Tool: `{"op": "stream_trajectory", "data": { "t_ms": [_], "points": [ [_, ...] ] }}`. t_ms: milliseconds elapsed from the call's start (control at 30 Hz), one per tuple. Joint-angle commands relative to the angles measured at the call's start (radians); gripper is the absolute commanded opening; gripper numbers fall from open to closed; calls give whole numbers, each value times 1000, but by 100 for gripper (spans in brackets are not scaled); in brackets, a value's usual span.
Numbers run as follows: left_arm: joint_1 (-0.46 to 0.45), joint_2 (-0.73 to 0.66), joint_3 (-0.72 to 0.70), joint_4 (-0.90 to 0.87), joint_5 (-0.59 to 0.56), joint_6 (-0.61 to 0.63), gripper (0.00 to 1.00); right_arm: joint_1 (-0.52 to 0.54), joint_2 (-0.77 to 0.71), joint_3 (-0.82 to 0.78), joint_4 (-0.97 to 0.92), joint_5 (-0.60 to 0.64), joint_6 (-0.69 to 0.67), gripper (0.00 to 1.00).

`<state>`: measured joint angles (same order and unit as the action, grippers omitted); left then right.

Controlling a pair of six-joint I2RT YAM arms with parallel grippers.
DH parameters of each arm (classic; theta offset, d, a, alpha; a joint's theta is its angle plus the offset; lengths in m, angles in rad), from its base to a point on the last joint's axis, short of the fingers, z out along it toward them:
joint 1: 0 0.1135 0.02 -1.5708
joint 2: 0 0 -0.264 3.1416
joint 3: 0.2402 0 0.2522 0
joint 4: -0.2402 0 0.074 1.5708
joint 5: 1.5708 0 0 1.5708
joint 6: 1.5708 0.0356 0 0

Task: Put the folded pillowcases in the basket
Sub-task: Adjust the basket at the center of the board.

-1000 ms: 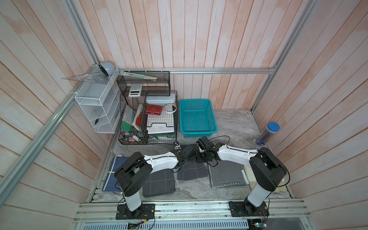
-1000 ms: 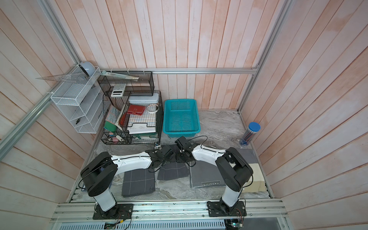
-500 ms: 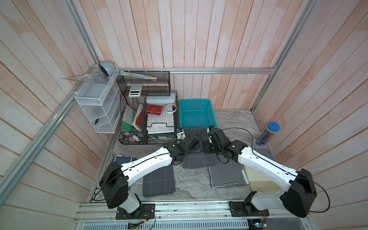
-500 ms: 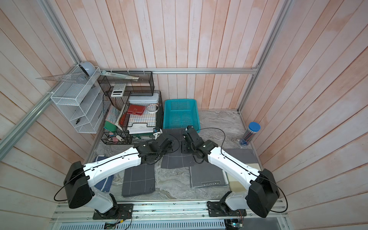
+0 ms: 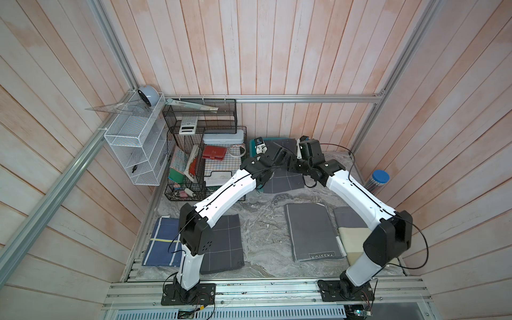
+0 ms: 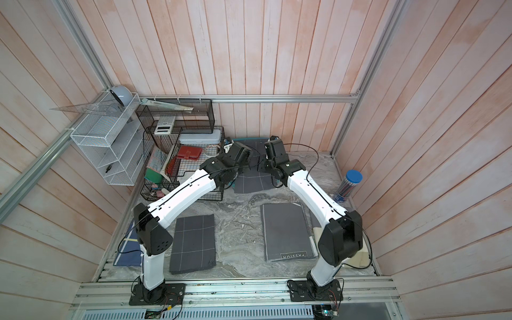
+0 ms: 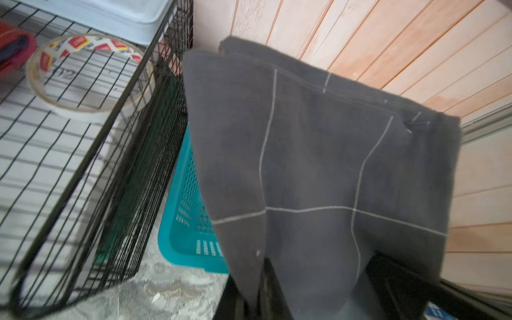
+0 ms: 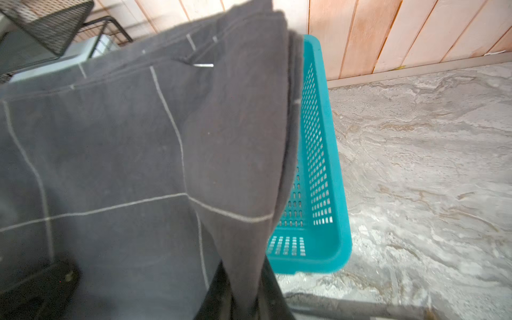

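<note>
The folded pillowcase is dark grey with thin white grid lines. It hangs between my two grippers, spread over the turquoise basket at the back of the table, with its lower edge trailing in front of the basket. My left gripper is shut on the left side edge of the pillowcase. My right gripper is shut on the right side edge of the pillowcase. The basket's lattice wall shows beside the cloth, and the cloth hides most of its inside. The basket stands right against the black wire organiser.
The black wire organiser with a tape roll stands left of the basket, and a white wire rack hangs further left. Other folded cloths lie at the front: grid grey, plain grey, navy. A blue-capped tube stands right.
Both arms have lifted the pillowcase off the middle of the table and carried it back, from in front of the basket to over it. Both grips stay shut.
</note>
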<state>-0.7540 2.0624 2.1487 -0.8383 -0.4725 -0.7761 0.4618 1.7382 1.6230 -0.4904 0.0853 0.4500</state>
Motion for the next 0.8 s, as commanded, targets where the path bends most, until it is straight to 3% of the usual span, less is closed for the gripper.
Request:
{"op": "stream_trajectory", "data": {
  "t_ms": [0,133,233,500,767],
  "points": [
    [22,125,184,-117,-20,80,0,-30,100,87,9,-35,-28,3],
    [45,279,377,-149,-28,115,0,-60,206,163,25,-45,-43,2],
    [54,351,432,-118,-22,130,0,-82,287,220,30,-81,-43,2],
    [76,440,422,-35,23,136,0,-88,440,291,-12,-130,-31,0],
    [63,424,301,-22,46,126,0,-90,356,75,94,-122,4,0]
  ]
}}
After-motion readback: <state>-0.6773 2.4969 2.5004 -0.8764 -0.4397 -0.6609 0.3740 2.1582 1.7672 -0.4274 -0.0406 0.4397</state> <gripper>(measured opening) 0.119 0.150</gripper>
